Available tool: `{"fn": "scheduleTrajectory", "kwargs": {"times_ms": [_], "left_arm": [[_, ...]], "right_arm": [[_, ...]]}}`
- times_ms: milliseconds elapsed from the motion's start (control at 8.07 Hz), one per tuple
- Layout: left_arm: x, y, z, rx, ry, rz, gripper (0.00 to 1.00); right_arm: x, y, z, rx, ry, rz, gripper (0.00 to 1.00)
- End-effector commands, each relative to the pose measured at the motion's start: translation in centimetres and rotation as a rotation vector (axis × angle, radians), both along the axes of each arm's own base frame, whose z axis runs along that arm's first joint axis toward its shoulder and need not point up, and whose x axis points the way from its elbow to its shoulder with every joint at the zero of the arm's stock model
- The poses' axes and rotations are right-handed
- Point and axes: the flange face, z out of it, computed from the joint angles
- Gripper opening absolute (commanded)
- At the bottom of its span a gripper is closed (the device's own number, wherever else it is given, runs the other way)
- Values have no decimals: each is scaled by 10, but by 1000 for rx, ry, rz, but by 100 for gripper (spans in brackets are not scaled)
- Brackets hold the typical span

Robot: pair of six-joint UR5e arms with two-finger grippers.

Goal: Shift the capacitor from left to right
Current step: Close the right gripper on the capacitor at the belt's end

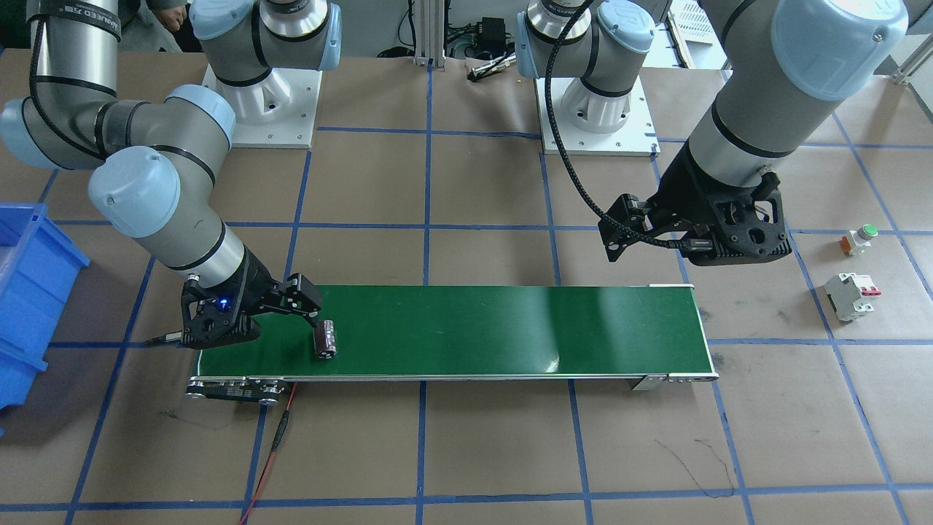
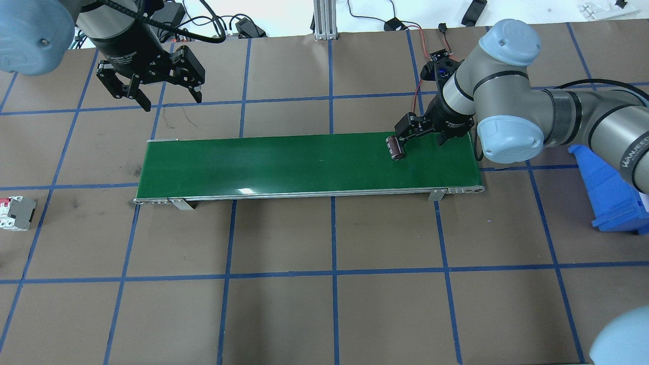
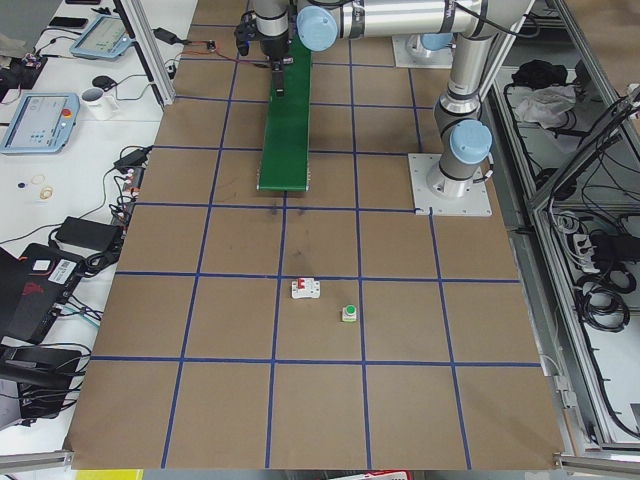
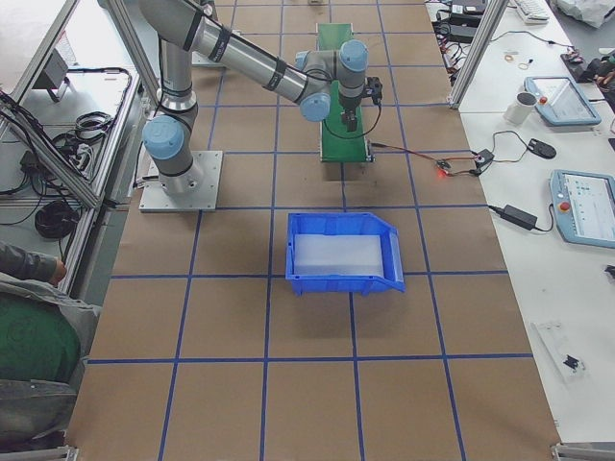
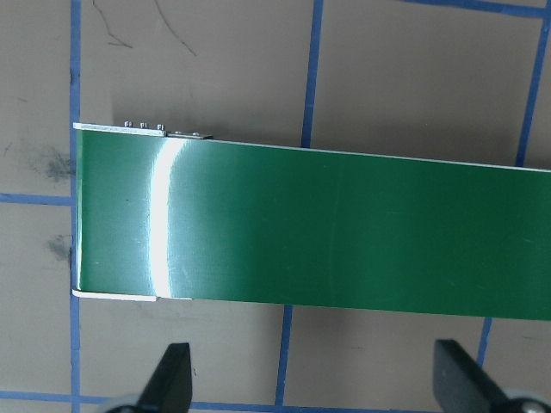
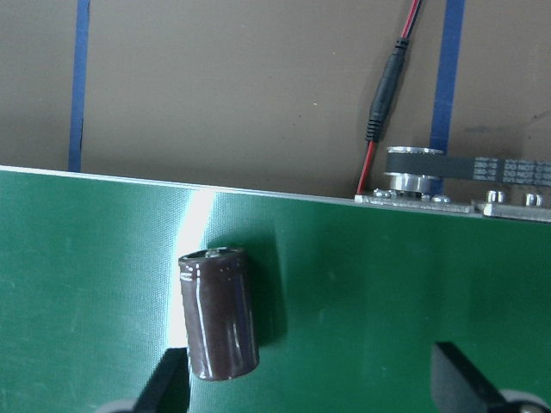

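The capacitor (image 2: 395, 147), a stubby dark brown glossy cylinder, lies on its side on the green conveyor belt (image 2: 304, 162) near the belt's right end. It also shows in the front view (image 1: 326, 340) and the right wrist view (image 6: 218, 314). My right gripper (image 2: 425, 136) is open and low over that belt end. The capacitor lies just beside one of its fingertips (image 6: 170, 379), not held. My left gripper (image 2: 170, 96) is open and empty, hovering behind the belt's left end; its wrist view shows only the bare belt (image 5: 344, 232).
A white circuit breaker (image 2: 15, 213) and a green-capped push button (image 1: 860, 238) lie on the table left of the belt. A blue bin (image 2: 608, 192) stands right of the belt. A red wire (image 1: 277, 445) trails from the belt's right end.
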Motion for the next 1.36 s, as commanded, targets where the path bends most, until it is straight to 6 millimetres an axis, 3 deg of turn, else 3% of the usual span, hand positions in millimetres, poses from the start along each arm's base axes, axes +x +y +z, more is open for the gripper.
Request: {"fn": "scheduleTrajectory", "kwargs": {"times_ms": [0, 248, 372, 495, 743, 867, 1239], "left_arm": [[0, 0, 0, 0, 1, 1, 100], [0, 0, -1, 1, 2, 1, 100], [0, 0, -1, 3, 2, 1, 100], [0, 0, -1, 3, 2, 1, 100], [0, 0, -1, 3, 2, 1, 100], [0, 0, -2, 4, 2, 1, 100], [-1, 1, -2, 4, 2, -2, 100]], "right_arm": [[0, -2, -9, 7, 4, 6, 97], [-3, -9, -20, -9, 7, 8, 94], [-5, -10, -21, -7, 13, 6, 80], [-5, -10, -26, 0, 14, 8, 60], [-12, -10, -25, 9, 23, -5, 11], [-14, -7, -24, 34, 32, -7, 0], [-18, -4, -2, 34, 55, -11, 0]]}}
